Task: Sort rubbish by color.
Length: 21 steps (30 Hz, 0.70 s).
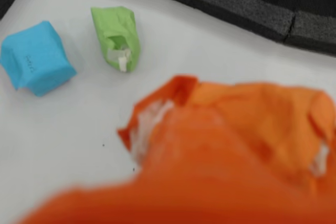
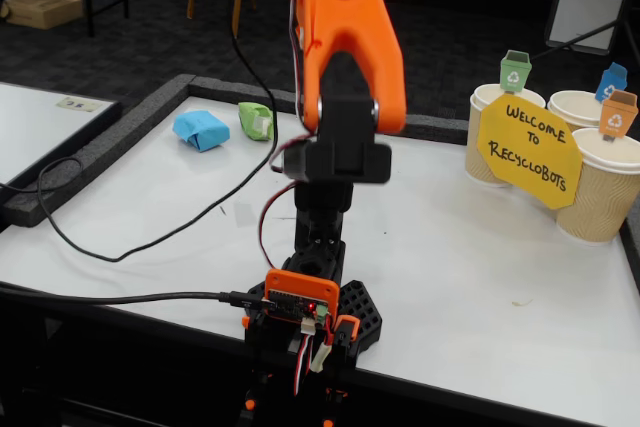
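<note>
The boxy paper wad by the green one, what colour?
Light blue paper wad, clearest in the wrist view.

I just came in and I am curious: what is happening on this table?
An orange robot arm stands on a white table. A blue paper wad and a green paper wad lie apart near the far edge, untouched. An orange crumpled thing fills the wrist view. Three paper cups wait at the right in the fixed view.

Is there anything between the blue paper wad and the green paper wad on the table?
No. In the wrist view the blue wad and green wad lie apart, with only bare white table between them.
</note>
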Available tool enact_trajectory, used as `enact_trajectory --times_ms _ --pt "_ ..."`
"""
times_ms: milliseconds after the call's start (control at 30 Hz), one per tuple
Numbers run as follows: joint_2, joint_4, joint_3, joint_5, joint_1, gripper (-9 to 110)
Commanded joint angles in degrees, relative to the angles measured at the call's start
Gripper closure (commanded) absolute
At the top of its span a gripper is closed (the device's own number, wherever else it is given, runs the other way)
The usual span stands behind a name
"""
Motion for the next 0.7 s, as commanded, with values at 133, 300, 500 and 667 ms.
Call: enact_trajectory --times_ms 133,300,500,667 --pt "8.9 0.7 0.3 0.3 3.9 101" --pt "10.9 0.4 0.7 0.3 5.5 101" --pt "13.4 -1.1 3.4 0.2 9.1 101" --pt "14.9 -2.2 4.0 -0.2 11.0 101"
